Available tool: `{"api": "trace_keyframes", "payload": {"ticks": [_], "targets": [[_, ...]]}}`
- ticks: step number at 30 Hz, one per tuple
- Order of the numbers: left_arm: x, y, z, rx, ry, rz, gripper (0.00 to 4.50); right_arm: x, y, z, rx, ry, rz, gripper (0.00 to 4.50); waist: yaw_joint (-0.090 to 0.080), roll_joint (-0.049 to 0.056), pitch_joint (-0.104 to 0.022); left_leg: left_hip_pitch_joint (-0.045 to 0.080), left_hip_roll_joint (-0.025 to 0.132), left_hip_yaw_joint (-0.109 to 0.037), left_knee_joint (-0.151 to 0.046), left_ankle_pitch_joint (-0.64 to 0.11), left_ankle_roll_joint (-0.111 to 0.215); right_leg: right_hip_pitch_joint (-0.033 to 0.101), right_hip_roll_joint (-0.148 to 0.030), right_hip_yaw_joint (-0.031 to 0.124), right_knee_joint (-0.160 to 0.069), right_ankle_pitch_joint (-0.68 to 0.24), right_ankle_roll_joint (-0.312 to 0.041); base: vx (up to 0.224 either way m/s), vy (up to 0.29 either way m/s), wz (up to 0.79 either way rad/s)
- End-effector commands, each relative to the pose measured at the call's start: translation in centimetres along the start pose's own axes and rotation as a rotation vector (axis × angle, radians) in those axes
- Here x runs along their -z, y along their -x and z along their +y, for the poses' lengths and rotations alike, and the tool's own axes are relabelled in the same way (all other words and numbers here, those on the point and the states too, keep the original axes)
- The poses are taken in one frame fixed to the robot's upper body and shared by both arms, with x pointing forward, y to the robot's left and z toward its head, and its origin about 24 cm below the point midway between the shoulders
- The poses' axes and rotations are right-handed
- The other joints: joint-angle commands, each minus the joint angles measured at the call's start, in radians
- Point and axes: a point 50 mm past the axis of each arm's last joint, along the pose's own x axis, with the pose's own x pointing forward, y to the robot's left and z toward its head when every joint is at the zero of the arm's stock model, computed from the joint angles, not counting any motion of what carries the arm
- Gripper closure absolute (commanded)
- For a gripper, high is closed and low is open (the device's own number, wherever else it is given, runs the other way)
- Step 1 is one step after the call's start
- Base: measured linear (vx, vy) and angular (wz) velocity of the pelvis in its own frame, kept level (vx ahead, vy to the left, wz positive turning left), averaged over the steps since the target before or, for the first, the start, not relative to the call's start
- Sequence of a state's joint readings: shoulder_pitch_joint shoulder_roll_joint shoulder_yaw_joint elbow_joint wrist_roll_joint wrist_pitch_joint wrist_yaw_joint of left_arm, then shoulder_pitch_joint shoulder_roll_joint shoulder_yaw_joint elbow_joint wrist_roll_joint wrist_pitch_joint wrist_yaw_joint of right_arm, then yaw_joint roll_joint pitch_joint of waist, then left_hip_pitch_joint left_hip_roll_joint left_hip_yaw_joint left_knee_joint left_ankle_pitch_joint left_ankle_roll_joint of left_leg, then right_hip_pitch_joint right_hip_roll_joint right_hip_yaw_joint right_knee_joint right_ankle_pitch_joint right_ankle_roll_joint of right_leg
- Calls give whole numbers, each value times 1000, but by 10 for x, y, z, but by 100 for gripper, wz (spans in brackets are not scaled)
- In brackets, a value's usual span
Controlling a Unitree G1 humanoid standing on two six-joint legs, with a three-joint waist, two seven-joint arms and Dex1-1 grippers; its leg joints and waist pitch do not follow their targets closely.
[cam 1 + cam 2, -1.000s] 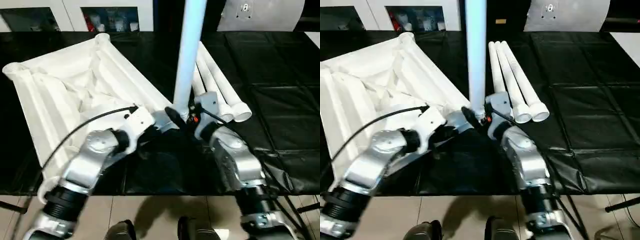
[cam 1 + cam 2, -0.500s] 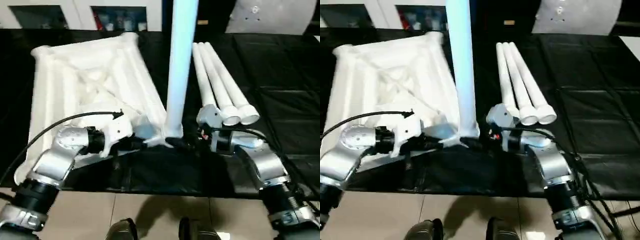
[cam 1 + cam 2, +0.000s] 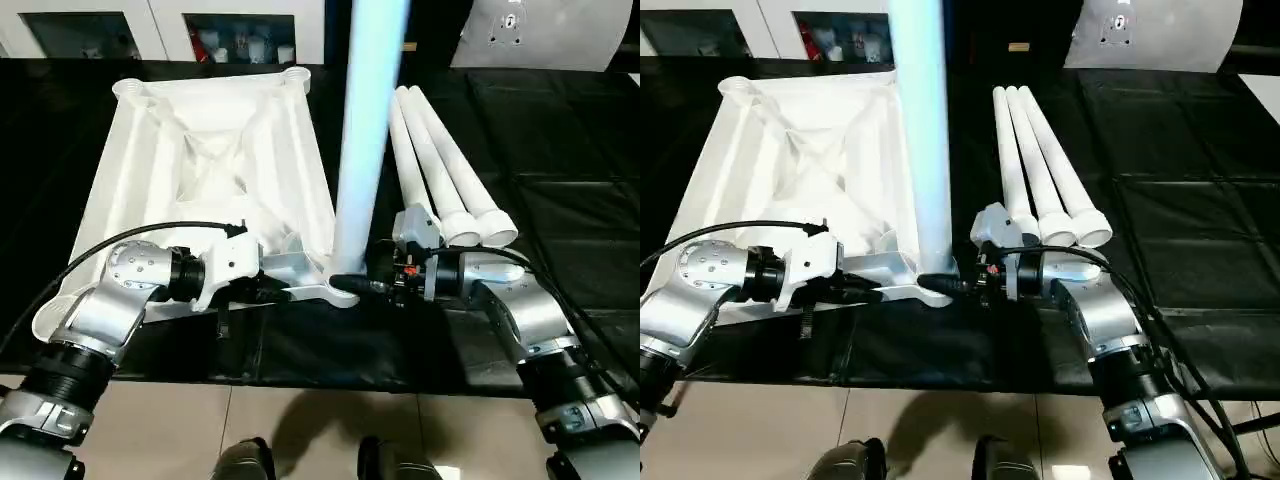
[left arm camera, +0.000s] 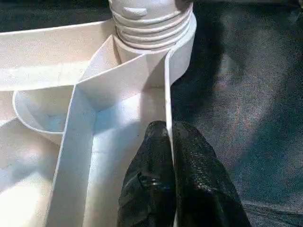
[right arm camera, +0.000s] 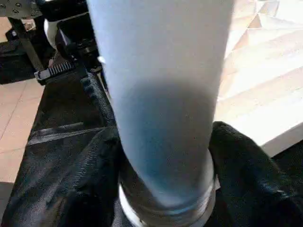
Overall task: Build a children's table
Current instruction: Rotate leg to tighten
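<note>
The white table top (image 3: 210,150) lies underside up on the black sheet, its ribs showing. One white leg (image 3: 365,150) stands upright in the near right corner socket (image 3: 340,292), and its threaded base (image 4: 151,23) sits in that socket. My right gripper (image 3: 352,285) is shut on the leg's base, with a black finger (image 5: 246,170) on each side of the leg (image 5: 161,94). My left gripper (image 4: 168,130) is shut on the thin near rim of the table top (image 4: 118,85), just left of that corner. Three more legs (image 3: 440,170) lie side by side to the right.
The black sheet-covered work surface (image 3: 560,130) stretches to the right and behind. Its front edge runs just below my forearms, with tiled floor (image 3: 300,420) beneath. Cabinets (image 3: 240,35) and a grey panel (image 3: 540,35) stand at the back.
The table top has swung round from a diagonal lie to nearly square with me, its far end moving right. The leg stays upright in the near corner. Both forearms have spread apart.
</note>
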State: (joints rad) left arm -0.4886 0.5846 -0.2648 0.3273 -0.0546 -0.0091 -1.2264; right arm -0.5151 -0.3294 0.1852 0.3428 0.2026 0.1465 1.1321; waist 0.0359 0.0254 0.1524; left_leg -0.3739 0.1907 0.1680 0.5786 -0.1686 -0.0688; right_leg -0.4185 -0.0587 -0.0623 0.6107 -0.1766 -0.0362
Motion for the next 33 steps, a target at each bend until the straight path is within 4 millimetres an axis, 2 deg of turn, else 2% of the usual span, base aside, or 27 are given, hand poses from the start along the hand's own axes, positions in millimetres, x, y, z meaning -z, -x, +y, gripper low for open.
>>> {"api": "trace_keyframes", "payload": {"ticks": [1,7,8,10,12,14,15,16,17,18,20,21,23,27,29,30,31,32,33], "targets": [[1,4,2,3,-23,33,450,6,-5,6,-60,-19,17,190,1,0,-91,8,33,-3,-55,-135,81,67,-74,55,-63,-137,-264,0,0,0],[3,6,0,-11,-7,24,450,12,-10,12,-66,-23,26,216,0,1,-89,9,34,-3,-57,-143,78,65,-74,55,-65,-160,-259,0,0,0],[3,6,0,-19,-2,19,450,13,-11,12,-60,-23,27,226,0,4,-89,10,34,-3,-57,-150,74,65,-74,54,-66,-166,-259,0,0,0],[-2,1,0,-116,51,-21,450,16,-21,16,16,-37,16,234,-2,6,-88,10,37,-3,-59,-154,66,65,-75,56,-64,-162,-263,0,0,0],[-7,-2,1,-172,82,-49,450,17,-26,17,65,-51,3,236,-5,4,-83,10,35,-4,-62,-175,56,62,-74,54,-70,-210,-254,0,0,0],[-12,-6,1,-218,113,-75,450,16,-34,17,123,-73,-21,239,-9,5,-80,13,34,-6,-64,-217,36,62,-77,55,-79,-311,-224,0,0,0],[-20,-12,0,-267,145,-101,450,14,-43,17,184,-110,-55,240,-12,4,-78,12,32,-6,-65,-221,33,61,-76,54,-82,-329,-218,0,0,0],[-31,-22,1,-353,198,-144,450,10,-58,17,277,-176,-105,240,-16,3,-81,12,34,-8,-65,-223,25,61,-77,55,-81,-341,-211,0,0,0],[-33,-23,1,-365,205,-150,450,10,-60,17,289,-186,-111,240,-24,5,-81,11,34,-9,-64,-217,19,59,-76,54,-82,-339,-214,0,0,0],[-41,-30,2,-422,235,-176,450,7,-69,16,348,-234,-137,241,-29,4,-89,9,31,-8,-60,-199,20,63,-75,54,-79,-316,-214,0,0,0],[-50,-40,3,-476,256,-193,450,4,-78,14,421,-284,-160,242,-35,5,-89,10,30,-6,-57,-185,30,59,-71,55,-81,-278,-222,0,0,0],[-53,-42,3,-491,261,-196,450,4,-80,13,442,-297,-165,243,-35,3,-94,5,28,-6,-55,-155,41,64,-69,54,-76,-229,-230,0,0,0],[-61,-52,5,-543,271,-208,450,3,-86,11,507,-334,-168,243,-30,2,-98,4,23,-3,-51,-135,61,66,-69,53,-77,-199,-230,0,0,0],[-73,-65,8,-549,263,-212,450,4,-89,6,601,-335,-144,243,-23,8,-111,5,27,-4,-48,-97,69,70,-68,51,-65,-117,-246,0,0,0],[-71,-64,10,-547,249,-194,450,5,-86,5,609,-332,-140,243,-22,6,-110,5,25,-3,-47,-103,74,70,-66,51,-65,-106,-247,0,0,0],[-65,-61,13,-547,231,-163,450,7,-81,2,624,-322,-142,208,-20,14,-113,7,26,-3,-46,-113,73,70,-67,50,-67,-108,-248,0,0,0],[-63,-60,13,-546,225,-154,450,7,-80,2,629,-318,-143,208,-20,14,-113,7,26,-3,-46,-113,73,70,-67,50,-67,-108,-248,0,0,0],[-59,-58,14,-548,219,-135,450,8,-76,1,637,-301,-142,173,-18,15,-115,6,26,-5,-45,-125,68,72,-68,50,-66,-114,-247,0,0,0],[-57,-57,15,-548,215,-123,450,8,-74,0,642,-288,-141,173,-18,15,-115,6,26,-4,-45,-129,65,72,-69,50,-66,-116,-247,0,0,0]]}}
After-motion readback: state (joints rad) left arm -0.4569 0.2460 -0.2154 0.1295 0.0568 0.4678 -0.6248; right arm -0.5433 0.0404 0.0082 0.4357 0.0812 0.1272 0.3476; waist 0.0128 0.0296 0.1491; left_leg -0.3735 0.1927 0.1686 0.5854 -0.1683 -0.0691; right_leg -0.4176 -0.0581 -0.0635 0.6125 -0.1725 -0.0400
